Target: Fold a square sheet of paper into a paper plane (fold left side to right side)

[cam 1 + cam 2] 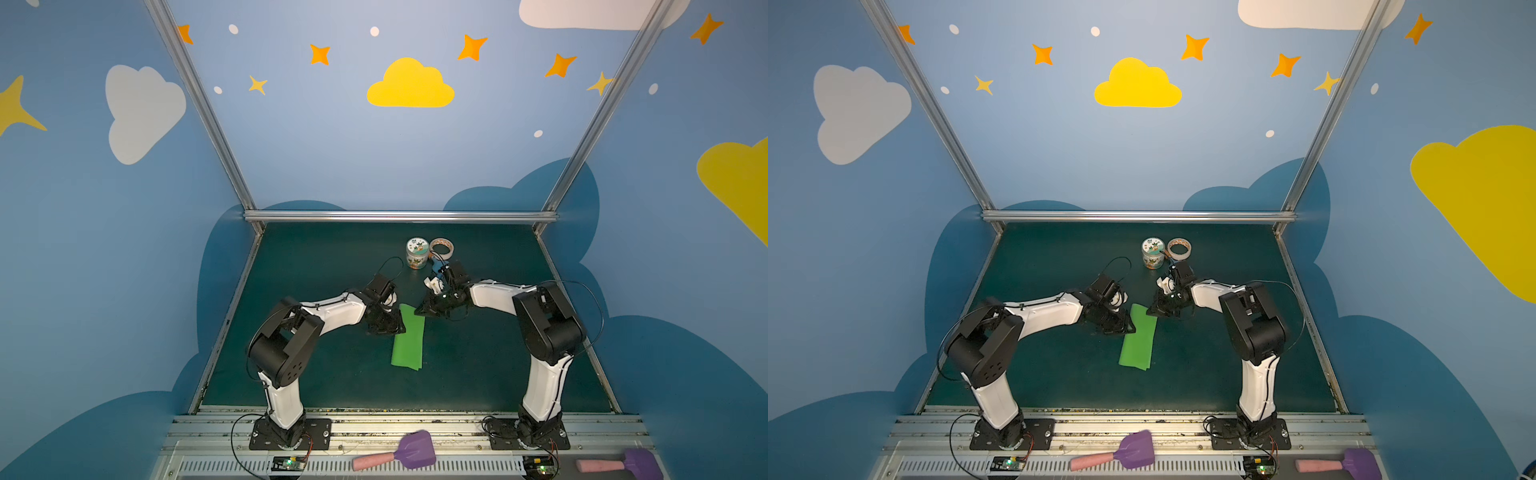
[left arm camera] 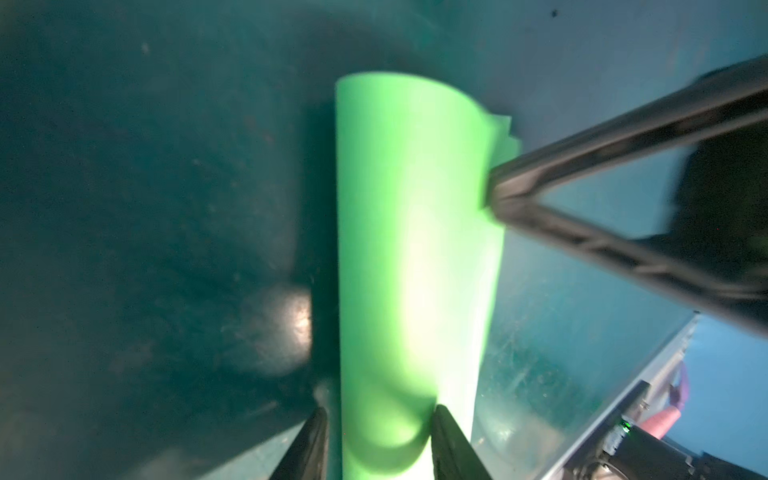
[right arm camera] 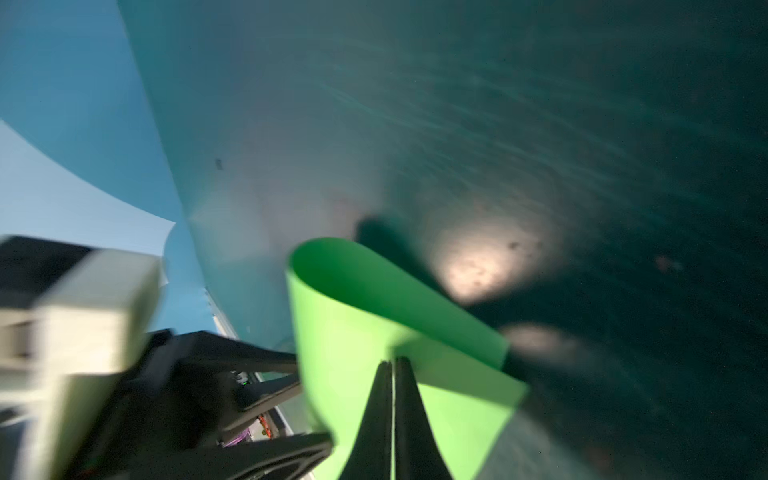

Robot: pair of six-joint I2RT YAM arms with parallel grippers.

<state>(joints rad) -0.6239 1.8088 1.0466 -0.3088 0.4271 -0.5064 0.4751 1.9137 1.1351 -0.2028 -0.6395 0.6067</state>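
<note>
The square sheet of paper (image 1: 409,338) (image 1: 1139,338) is bright green and lies on the dark mat, doubled over into a narrow strip with a rounded, uncreased fold on its left. My right gripper (image 1: 417,311) (image 3: 392,361) is shut on the sheet's free edges near the far right corner, and its tip (image 2: 494,195) shows in the left wrist view. My left gripper (image 1: 399,326) (image 2: 380,411) stands open over the far left part of the paper (image 2: 415,249), with the bulging fold between its fingers. No paper plane is in view.
A small printed tin (image 1: 417,252) and a tape roll (image 1: 441,248) stand just behind the right gripper. Two purple scoops with pink handles (image 1: 399,455) (image 1: 623,463) lie on the front rail. Aluminium posts and blue walls close in the mat (image 1: 316,266).
</note>
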